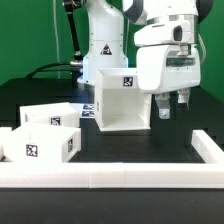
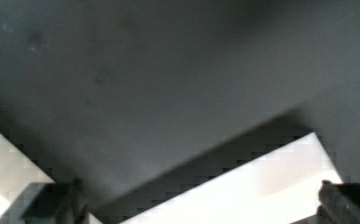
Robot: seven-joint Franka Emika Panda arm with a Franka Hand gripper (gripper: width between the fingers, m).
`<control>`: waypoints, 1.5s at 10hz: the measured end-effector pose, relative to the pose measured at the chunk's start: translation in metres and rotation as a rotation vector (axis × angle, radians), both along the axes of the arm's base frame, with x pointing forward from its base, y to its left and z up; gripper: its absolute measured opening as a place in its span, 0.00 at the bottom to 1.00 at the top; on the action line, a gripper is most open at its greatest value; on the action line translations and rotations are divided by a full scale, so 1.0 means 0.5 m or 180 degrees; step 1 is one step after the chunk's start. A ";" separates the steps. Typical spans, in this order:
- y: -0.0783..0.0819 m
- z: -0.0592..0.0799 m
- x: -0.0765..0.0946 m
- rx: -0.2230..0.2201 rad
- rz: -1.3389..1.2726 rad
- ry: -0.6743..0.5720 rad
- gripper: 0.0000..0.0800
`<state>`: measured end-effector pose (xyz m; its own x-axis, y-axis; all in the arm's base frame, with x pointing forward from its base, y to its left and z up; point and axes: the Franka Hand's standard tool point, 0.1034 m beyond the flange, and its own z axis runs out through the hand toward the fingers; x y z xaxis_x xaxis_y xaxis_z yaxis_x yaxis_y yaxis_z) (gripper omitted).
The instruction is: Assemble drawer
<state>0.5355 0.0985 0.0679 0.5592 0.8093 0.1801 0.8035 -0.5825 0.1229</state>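
Note:
The tall white housing (image 1: 118, 100) stands mid-table with its open side toward the camera and a tag on top. Two shallow white trays (image 1: 45, 116) (image 1: 40, 145) sit at the exterior view's left, each with a tag. My gripper (image 1: 169, 106) hangs just off the housing's right side, fingers pointing down, open and empty. In the wrist view the two dark fingertips (image 2: 60, 203) stand far apart around the gripper's middle (image 2: 202, 206). A white wedge (image 2: 248, 180) shows between them; I cannot tell which part it is.
The long low white rail (image 1: 110, 176) runs along the table's front and turns up at the right (image 1: 206, 148). A bit of the marker board (image 1: 86, 111) shows behind the housing's left side. The arm's white base (image 1: 105, 45) stands behind the housing.

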 end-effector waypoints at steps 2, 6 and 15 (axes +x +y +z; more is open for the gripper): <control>0.000 0.000 0.000 0.0000 0.0000 0.0001 0.81; 0.002 0.026 -0.023 0.0037 -0.0377 0.0087 0.81; -0.014 0.086 -0.078 0.0224 -0.1686 0.0225 0.81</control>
<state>0.4965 0.0917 0.1106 0.9003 0.4003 0.1709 0.4022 -0.9152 0.0252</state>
